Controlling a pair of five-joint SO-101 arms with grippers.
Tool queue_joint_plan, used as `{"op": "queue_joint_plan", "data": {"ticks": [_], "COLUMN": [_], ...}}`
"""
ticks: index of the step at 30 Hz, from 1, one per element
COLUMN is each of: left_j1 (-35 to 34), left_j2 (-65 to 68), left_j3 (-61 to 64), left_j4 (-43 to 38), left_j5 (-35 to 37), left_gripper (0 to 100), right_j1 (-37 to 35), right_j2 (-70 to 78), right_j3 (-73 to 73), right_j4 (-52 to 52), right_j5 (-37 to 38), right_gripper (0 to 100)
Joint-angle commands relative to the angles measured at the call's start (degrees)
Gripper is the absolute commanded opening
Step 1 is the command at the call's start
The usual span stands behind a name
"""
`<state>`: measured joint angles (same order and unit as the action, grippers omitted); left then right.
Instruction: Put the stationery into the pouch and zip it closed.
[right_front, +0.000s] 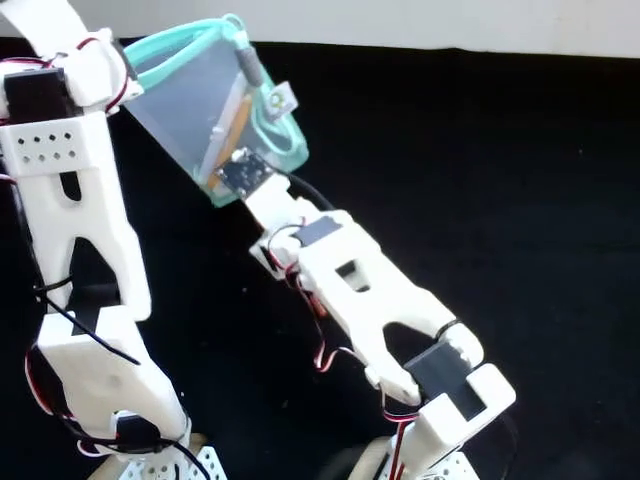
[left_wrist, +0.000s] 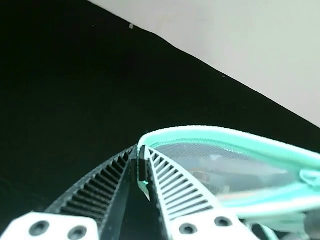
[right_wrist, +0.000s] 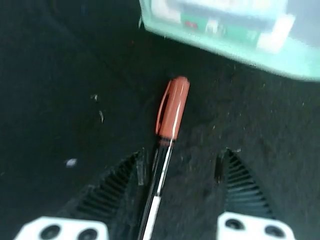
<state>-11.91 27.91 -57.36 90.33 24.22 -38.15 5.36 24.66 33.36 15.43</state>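
A pouch (right_front: 205, 100) with a teal zip edge and clear walls hangs tilted above the black table, with stationery showing inside it. My left gripper (left_wrist: 141, 162) is shut on the pouch's (left_wrist: 225, 160) teal rim at one end. A pen (right_wrist: 170, 115) with a red-brown cap lies flat on the table, just below the pouch's (right_wrist: 225, 30) lower corner. My right gripper (right_wrist: 181, 162) is open low over the table, and the pen's black-and-white barrel runs in between its fingers, close to one of them. In the high view the right arm (right_front: 340, 270) reaches under the pouch.
The left arm (right_front: 70, 160) stands tall at the table's left side. A pale wall (right_front: 450, 20) borders the far edge of the black tabletop (right_front: 500, 180), which stretches open to the right. Small lint specks (right_wrist: 71, 162) lie near the pen.
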Motion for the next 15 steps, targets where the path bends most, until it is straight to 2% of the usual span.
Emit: {"op": "queue_joint_plan", "data": {"ticks": [1,11,13,15], "left_j1": [0.4,0.6,0.6,0.6], "left_j2": [1.8,1.8,1.8,1.8], "left_j3": [0.3,0.3,0.3,0.3], "left_j4": [0.3,0.4,0.4,0.4], "left_j5": [0.2,0.1,0.1,0.1], "left_gripper": [1,1,1,1], "right_j1": [-0.3,0.0,0.0,0.0], "right_j2": [-1.5,9.1,10.2,10.9], "right_j3": [3.1,0.8,-0.4,-1.2], "right_j4": [-6.0,-6.7,-6.7,-6.7], "right_j5": [0.7,0.8,0.7,0.4], "right_gripper": [22.0,20.6,13.3,1.5]}}
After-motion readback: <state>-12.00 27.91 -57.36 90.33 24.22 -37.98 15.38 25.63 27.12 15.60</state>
